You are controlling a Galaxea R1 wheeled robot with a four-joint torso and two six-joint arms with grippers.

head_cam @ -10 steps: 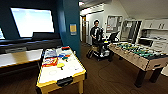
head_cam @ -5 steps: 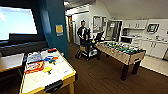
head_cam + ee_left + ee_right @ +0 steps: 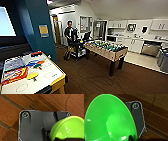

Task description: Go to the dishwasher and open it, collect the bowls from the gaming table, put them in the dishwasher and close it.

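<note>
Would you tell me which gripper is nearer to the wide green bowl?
Right. The wide green bowl sits right at the right gripper, above the wood floor; the left gripper has the lime bowl beside it instead.

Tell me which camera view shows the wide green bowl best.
The right wrist view: the wide green bowl appears there large, its inside and rim facing the camera, above the wooden floor. The left wrist view has a different one, the lime bowl. The head view looks toward the foosball table and dishwasher.
</note>
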